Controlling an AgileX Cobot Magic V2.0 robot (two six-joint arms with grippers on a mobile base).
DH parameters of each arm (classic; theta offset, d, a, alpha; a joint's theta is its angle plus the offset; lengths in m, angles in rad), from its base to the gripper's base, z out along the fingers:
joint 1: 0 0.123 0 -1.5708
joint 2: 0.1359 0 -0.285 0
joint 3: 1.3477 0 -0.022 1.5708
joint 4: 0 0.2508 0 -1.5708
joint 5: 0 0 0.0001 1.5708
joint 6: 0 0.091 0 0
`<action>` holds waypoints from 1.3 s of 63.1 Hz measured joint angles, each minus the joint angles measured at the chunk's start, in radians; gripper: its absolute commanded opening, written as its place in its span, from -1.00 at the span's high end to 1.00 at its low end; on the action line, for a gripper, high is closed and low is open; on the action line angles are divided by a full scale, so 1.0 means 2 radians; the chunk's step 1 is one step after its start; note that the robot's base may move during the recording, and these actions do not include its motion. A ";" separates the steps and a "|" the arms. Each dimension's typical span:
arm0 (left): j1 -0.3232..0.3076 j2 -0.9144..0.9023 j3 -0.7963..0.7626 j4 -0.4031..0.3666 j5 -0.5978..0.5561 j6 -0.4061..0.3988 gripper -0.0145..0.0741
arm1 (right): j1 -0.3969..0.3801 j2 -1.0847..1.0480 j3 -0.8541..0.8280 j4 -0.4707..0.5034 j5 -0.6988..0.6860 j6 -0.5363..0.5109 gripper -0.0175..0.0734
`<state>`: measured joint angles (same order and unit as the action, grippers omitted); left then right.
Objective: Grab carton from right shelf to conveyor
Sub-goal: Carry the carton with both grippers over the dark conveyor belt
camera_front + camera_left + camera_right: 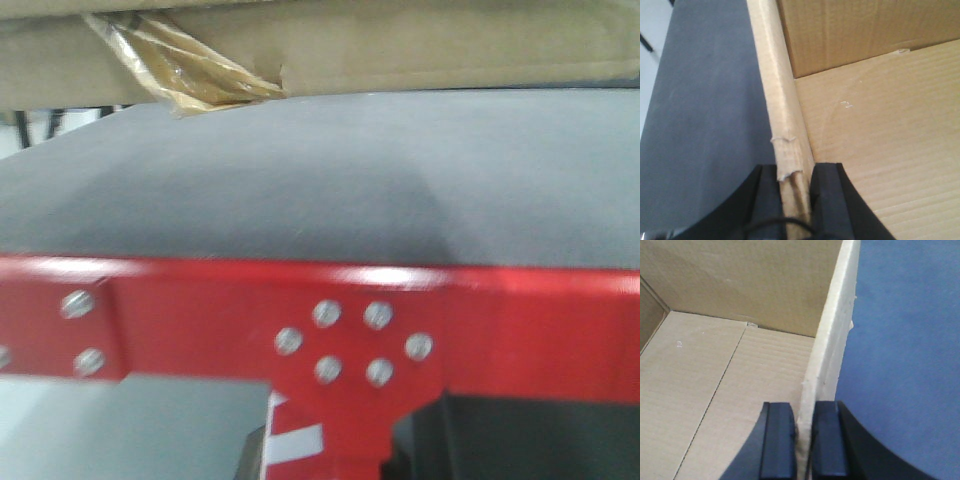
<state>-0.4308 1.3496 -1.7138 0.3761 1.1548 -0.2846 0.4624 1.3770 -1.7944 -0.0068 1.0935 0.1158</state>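
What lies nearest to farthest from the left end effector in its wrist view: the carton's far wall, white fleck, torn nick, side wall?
1. Side wall, clamped in the left end effector.
2. Torn nick, just above, on that wall's edge.
3. White fleck, on the carton floor, right.
4. Far wall, top right.

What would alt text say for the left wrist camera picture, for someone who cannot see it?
The black left tool pinches the upright side wall of an open cardboard carton. Right of the wall lies the carton's bare inside floor; left of it, a dark grey surface.
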 measured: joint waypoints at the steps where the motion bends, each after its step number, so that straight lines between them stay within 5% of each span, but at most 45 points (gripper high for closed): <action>1: 0.000 0.000 0.000 0.000 0.000 0.000 0.71 | 0.000 0.000 0.000 0.000 0.000 0.000 0.77; 82: 0.000 0.001 0.000 0.004 -0.005 0.000 0.71 | 0.000 0.000 0.000 0.000 -0.001 0.000 0.77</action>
<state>-0.4308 1.3512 -1.7138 0.3838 1.1448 -0.2846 0.4624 1.3770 -1.7944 -0.0068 1.0916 0.1158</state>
